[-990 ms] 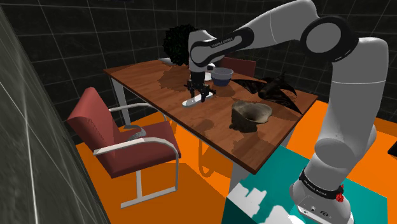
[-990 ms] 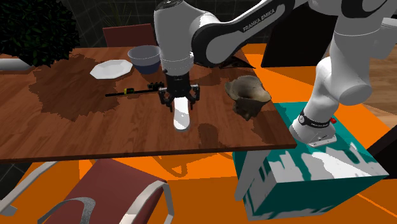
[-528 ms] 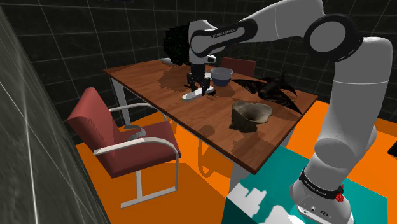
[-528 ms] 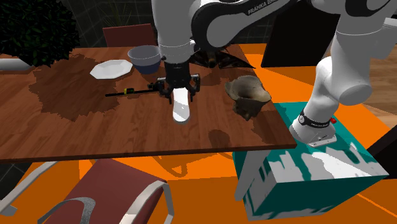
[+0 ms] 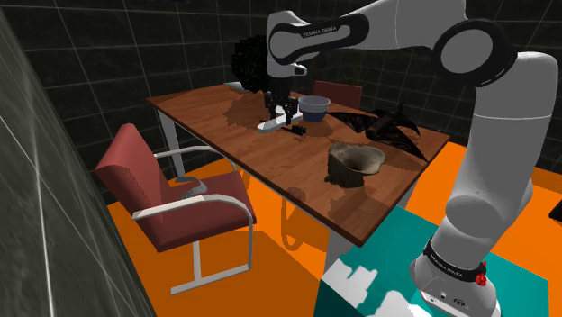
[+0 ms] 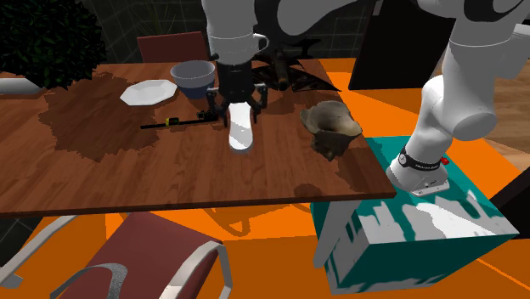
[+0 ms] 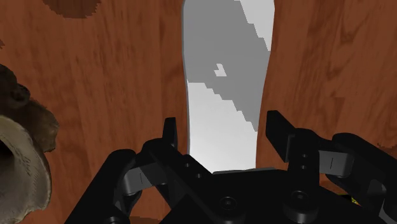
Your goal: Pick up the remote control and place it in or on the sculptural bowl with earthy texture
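My tool (image 7: pixel 222 124) is clamped on the remote (image 7: pixel 226 70), up off the counter (image 6: pixel 127 170) near the bowl (image 6: pixel 329 123), to carry it over the rim.

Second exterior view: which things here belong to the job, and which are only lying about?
Job: remote control, rough brown bowl.
Lying about: white plate, blue bowl, thin black rod.
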Motion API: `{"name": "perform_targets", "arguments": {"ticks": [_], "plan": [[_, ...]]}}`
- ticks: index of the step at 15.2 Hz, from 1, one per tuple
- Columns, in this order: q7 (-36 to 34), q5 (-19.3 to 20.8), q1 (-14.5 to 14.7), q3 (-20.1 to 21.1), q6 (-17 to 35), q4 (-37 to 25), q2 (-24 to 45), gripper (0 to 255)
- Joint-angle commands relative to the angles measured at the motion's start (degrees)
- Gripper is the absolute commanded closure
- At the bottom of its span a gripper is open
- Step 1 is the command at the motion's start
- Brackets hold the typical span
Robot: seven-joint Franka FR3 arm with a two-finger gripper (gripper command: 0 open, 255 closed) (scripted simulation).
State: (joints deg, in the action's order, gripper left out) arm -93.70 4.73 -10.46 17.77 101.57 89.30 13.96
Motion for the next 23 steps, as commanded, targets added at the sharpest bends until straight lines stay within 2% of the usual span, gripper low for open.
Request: {"name": "perform_targets", "arguments": {"ticks": [1,8,15,23], "plan": [[0.04,0.03,0.07,0.02,-1.46,-1.59,0.13,255],[0.09,0.13,0.39,0.13,-6.90,-7.48,0.61,255],[5.49,-5.21,-3.38,-1.44,-2.23,14.32,-17.41,255],[12.14,-8.73,-4.55,-5.47,-2.20,32.38,-35.78,255]]}}
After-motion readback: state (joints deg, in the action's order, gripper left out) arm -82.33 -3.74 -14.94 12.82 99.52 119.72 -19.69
